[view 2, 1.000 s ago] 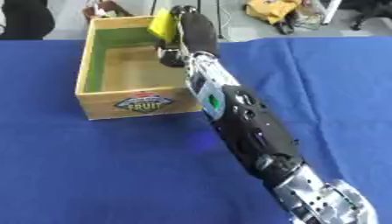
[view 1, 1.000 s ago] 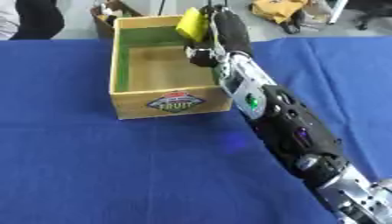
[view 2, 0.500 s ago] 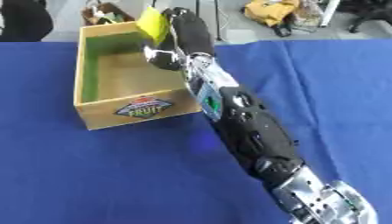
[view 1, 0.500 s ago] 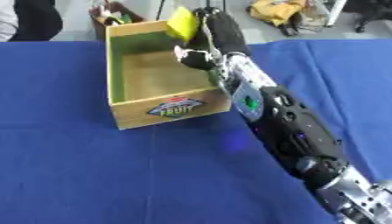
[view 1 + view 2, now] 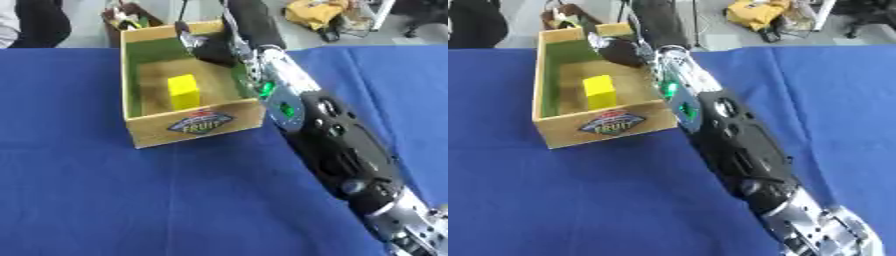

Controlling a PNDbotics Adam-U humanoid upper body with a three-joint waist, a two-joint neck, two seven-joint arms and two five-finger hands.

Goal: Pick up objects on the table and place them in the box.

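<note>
On the surface: a blue cloth-covered surface [image 5: 131, 200] fills the view from the near edge to a far edge that runs just behind the box.
Open room: the near and left parts of the blue cloth lie bare; the right arm crosses the right part on a slant from the lower right corner up to the box.
Box: an open wooden box [image 5: 194, 123] with green-lined inner walls and a "FRUIT" badge on its near wall stands at the far middle, turned a little askew to the cloth's edge.
Box contents: a yellow rectangular block [image 5: 183, 91] lies on the box floor near the middle, apart from the walls.
Right robot hand: the black right robot hand [image 5: 623, 50] hangs over the far right corner of the box, above the rim; its fingers are wide open with nothing in them, and it is clear of the block.
Left robot hand: shows in neither view.
In the way: the right wrist is at the box's right wall, near its near corner; the forearm slants away from it toward the lower right.
Beyond the far edge: a small brown container of mixed items [image 5: 125, 16] sits just behind the box, and yellow bags [image 5: 319, 12] lie on the floor further right.
</note>
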